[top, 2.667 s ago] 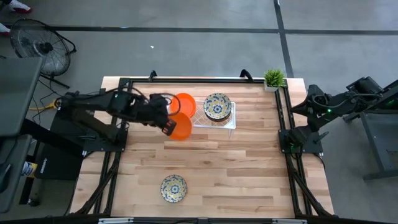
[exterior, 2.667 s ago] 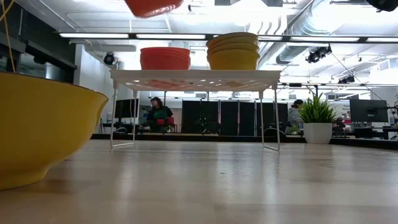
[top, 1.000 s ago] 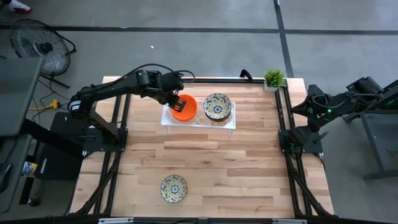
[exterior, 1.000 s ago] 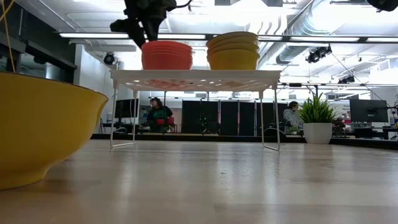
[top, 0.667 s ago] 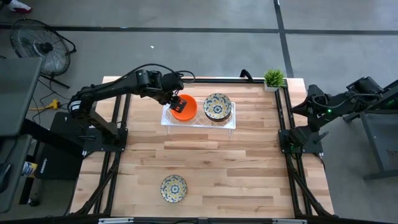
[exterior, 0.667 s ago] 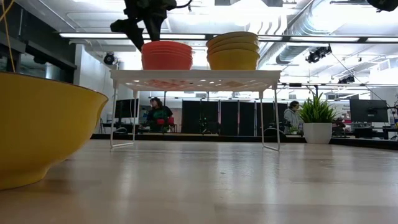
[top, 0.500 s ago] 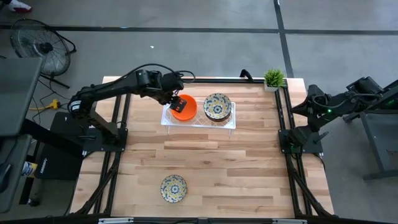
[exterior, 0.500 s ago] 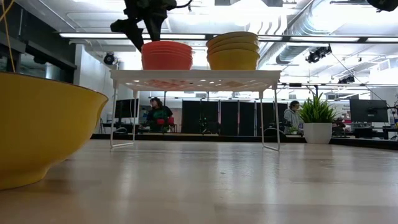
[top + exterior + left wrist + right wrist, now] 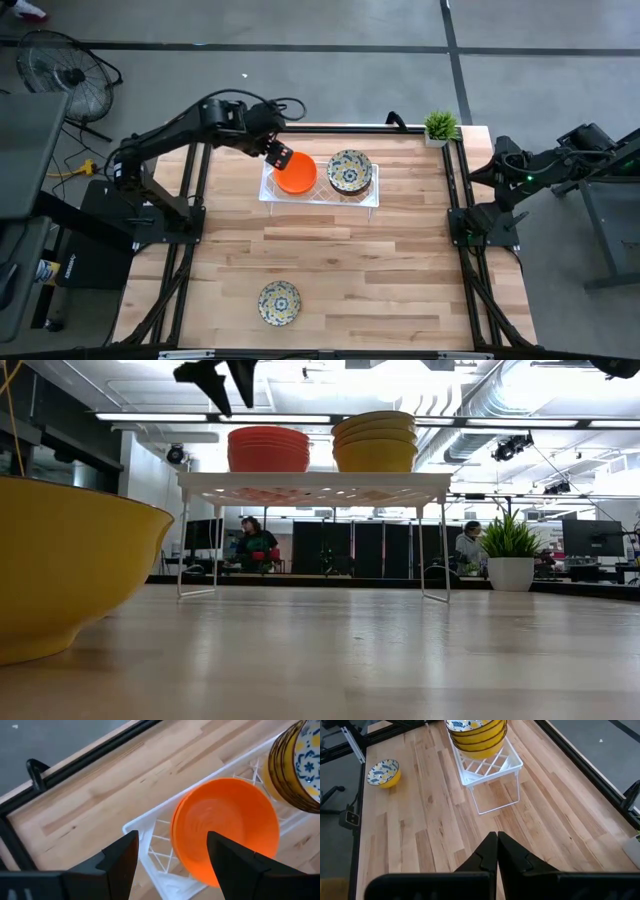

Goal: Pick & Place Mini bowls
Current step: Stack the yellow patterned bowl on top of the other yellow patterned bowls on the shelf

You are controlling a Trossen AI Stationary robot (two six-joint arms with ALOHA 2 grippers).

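Note:
A stack of orange mini bowls (image 9: 296, 175) (image 9: 268, 450) (image 9: 230, 827) rests on the left half of a white raised tray (image 9: 372, 196) (image 9: 315, 482). Beside it on the tray's right half sits a stack of cream floral bowls (image 9: 349, 171) (image 9: 375, 442) (image 9: 476, 732). One more floral bowl (image 9: 279, 302) (image 9: 60, 560) stands on the table near its front edge. My left gripper (image 9: 280, 155) (image 9: 222, 380) (image 9: 171, 837) hangs open above the orange stack's far-left side, touching nothing. My right gripper (image 9: 496, 837) is shut and held back at the table's right edge.
A potted plant (image 9: 440, 127) (image 9: 510, 555) stands at the table's far right corner. The tray stands on thin wire legs (image 9: 183, 540), with space beneath it. Bare wood (image 9: 380, 260) lies between the tray and the lone front bowl. People sit in the room behind.
My left gripper has let go of the top orange bowl, risen clear of the stack and drawn back a little toward the table's far left corner. The orange bowl stays on its stack on the tray.

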